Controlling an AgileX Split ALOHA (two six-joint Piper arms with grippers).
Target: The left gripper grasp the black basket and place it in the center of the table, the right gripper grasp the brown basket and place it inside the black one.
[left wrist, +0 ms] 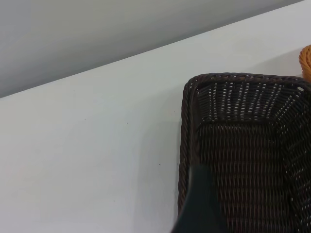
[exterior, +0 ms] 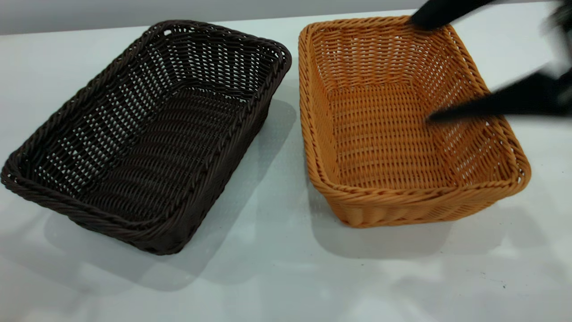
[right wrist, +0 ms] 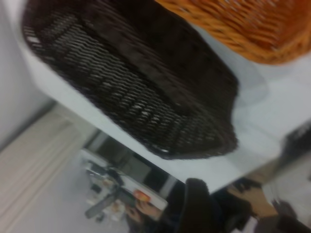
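The right gripper (exterior: 422,67) is seen spread wide over the brown basket (exterior: 402,129), which rests on the table (exterior: 277,268) toward the right. One finger (exterior: 433,18) is laid over the far rim, whether touching it cannot be told, while the other finger (exterior: 482,105) is held out above the basket's interior — nothing is gripped between them. The black basket (exterior: 143,138) is set on the table just beside the brown one, apart from it, with its near end angled out to the left. In the left wrist view only one dark finger of the left gripper (left wrist: 201,204) is shown, beside the black basket's rim — how far it is open cannot be told.
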